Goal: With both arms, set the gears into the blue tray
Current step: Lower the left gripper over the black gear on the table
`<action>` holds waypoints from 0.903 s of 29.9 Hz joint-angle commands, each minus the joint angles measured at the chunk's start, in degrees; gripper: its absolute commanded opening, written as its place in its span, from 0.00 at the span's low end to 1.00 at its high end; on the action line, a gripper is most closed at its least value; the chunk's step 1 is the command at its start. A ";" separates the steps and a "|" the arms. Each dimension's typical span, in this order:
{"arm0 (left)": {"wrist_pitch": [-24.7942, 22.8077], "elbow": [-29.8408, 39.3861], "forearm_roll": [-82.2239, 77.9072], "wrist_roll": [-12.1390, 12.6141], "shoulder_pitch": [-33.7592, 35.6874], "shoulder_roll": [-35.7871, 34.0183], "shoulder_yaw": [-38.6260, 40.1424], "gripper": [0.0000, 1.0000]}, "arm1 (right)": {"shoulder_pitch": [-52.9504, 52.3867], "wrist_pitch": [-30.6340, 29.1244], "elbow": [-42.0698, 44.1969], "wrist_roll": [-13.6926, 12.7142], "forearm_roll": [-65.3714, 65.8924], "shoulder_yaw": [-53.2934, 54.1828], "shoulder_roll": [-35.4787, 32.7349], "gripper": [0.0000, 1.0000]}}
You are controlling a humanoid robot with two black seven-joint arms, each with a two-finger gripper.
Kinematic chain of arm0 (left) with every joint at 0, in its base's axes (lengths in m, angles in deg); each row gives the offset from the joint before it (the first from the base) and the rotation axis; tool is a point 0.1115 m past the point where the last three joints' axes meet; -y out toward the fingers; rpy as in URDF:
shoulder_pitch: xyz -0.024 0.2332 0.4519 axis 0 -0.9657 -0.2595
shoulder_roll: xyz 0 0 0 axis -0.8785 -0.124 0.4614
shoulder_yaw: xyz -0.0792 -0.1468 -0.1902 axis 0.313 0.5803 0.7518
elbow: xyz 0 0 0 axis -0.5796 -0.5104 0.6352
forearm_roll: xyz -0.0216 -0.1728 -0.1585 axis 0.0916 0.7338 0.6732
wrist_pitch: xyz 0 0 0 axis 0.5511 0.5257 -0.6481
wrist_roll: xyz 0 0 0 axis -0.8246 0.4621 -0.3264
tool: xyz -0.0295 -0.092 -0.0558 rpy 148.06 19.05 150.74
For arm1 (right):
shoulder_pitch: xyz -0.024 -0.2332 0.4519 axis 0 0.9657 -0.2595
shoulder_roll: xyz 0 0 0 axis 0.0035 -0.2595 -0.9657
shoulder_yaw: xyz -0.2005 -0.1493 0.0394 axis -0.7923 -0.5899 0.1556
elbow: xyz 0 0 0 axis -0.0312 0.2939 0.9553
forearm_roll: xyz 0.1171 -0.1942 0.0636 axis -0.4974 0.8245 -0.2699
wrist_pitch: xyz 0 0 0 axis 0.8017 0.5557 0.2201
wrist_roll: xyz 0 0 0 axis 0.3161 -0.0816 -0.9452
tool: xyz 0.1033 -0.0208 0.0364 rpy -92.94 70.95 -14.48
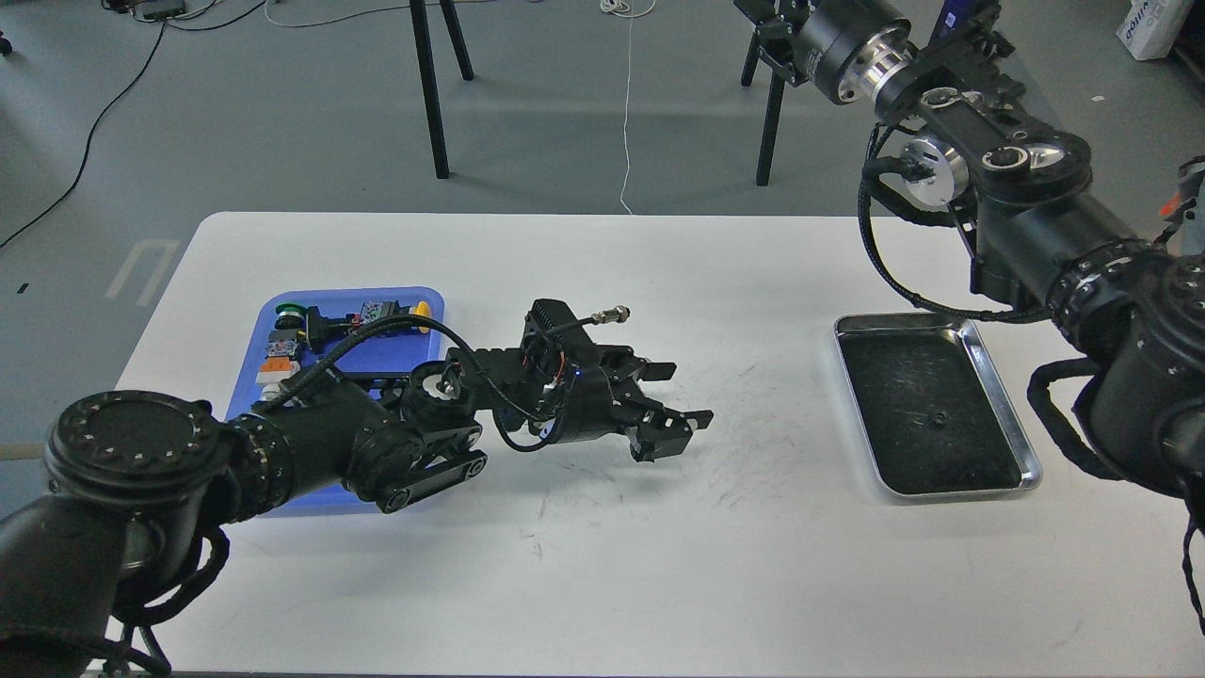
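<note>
One tiny black gear point(937, 420) lies on the black lining of the silver metal tray point(998, 395) at the right. The blue tray point(386, 353) sits at the left, its near half hidden under my left arm. My left gripper point(680, 395) hovers over the bare table middle, right of the blue tray, pointing right, open, with nothing visible between its fingers. My right arm rises from the right edge to the top of the view. Its far end point(770, 36) is dark and cut by the frame, so the fingers cannot be told apart.
The blue tray's far end holds a green button point(290, 309), an orange block point(281, 347) and a yellow-capped button point(424, 309). Black chair legs point(431, 94) stand on the floor beyond the white table's point(602, 565) far edge.
</note>
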 commanded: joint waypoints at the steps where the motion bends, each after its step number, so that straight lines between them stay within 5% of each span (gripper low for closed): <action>1: -0.08 -0.07 1.51 -0.01 0.42 0.00 0.04 0.80 | -0.06 -1.78 -5.15 0.02 -0.20 -2.46 -2.81 0.98; 10: -0.08 -0.16 1.07 -0.01 0.43 0.00 -0.58 0.80 | 2.31 -2.67 -29.85 0.02 -0.03 -2.46 -17.14 0.98; 27: 0.01 -1.12 0.36 -0.01 0.34 0.00 -2.86 0.81 | 11.10 -3.11 -37.86 0.02 0.33 1.85 -25.85 0.98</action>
